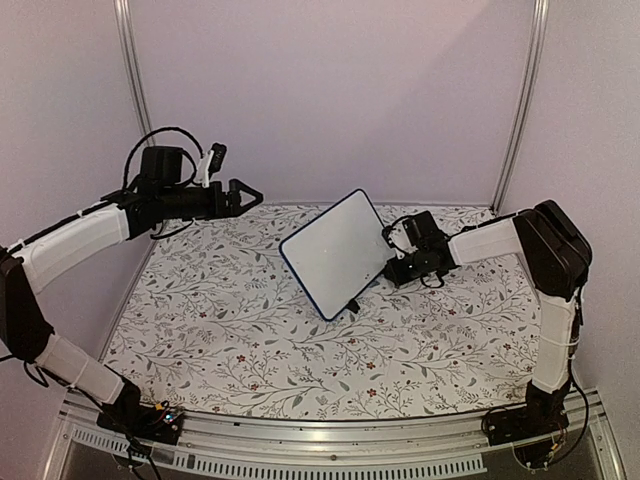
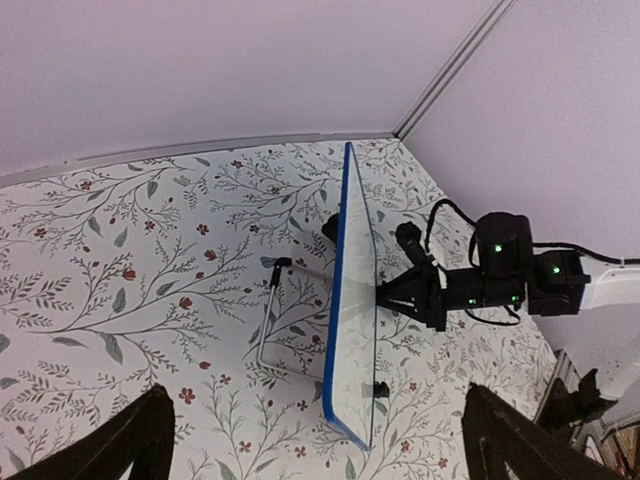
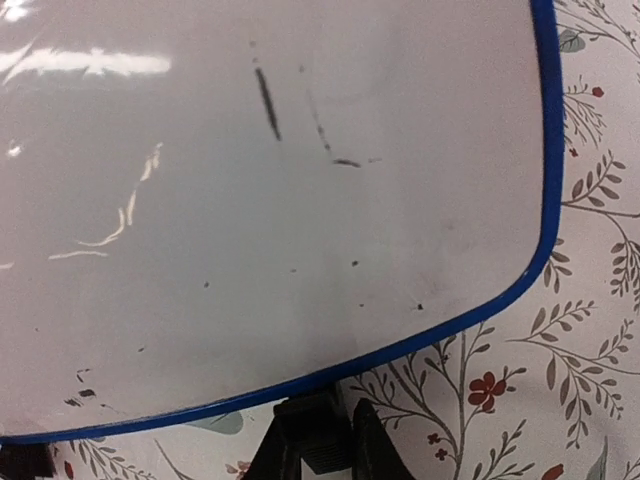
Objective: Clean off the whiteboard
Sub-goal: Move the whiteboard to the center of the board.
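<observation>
The whiteboard stands tilted in the middle of the floral table, blue-rimmed, propped on a thin wire stand. In the right wrist view the whiteboard fills the frame, its face mostly wiped, with a few dark strokes and specks. My right gripper is shut, its tips against the board's right rim; the same gripper shows touching the board seen edge-on. Far off to the left, raised above the table, my left gripper stands wide open and holds nothing.
A floral cloth covers the table. Pale walls close the back and both sides, with metal posts at the back corners. The right arm's cable loops just to the right of the board.
</observation>
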Available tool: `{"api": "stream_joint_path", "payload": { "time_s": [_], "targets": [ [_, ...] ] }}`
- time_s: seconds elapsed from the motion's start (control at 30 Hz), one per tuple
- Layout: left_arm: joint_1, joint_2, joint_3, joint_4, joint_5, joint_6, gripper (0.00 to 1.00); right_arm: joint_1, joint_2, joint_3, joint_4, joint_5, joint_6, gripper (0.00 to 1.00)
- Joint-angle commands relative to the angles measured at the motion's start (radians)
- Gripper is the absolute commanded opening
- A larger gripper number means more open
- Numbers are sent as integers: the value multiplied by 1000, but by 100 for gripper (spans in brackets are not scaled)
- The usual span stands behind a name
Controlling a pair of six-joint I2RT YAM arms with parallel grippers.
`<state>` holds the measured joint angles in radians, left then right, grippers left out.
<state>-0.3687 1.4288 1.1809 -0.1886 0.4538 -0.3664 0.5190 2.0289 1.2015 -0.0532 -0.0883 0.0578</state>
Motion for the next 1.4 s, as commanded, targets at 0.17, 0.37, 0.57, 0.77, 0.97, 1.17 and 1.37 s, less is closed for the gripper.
{"api": "stream_joint_path", "payload": {
  "time_s": [0.17, 0.37, 0.57, 0.77, 0.97, 1.17, 1.37],
  "targets": [
    [105, -95, -185, 18, -61, 54, 100, 95, 59, 113, -13, 124, 77, 2],
    [166, -121, -248, 87, -63, 29, 100, 127, 141, 211, -60, 144, 273, 1],
    [238, -141, -271, 124, -30, -11, 100, 170, 254, 400, -165, 215, 393, 3],
    [265, -145, -278, 138, -13, -21, 100, 207, 392, 631, -259, 252, 490, 12],
    [274, -142, -280, 138, -9, -21, 100, 216, 443, 697, -313, 269, 505, 35],
    [286, -130, -278, 133, -20, -30, 100, 243, 288, 537, -234, 276, 423, 62],
    [293, -104, -270, 126, -27, -51, 100, 248, -55, 174, -76, 378, 300, 93]
  ]
}}
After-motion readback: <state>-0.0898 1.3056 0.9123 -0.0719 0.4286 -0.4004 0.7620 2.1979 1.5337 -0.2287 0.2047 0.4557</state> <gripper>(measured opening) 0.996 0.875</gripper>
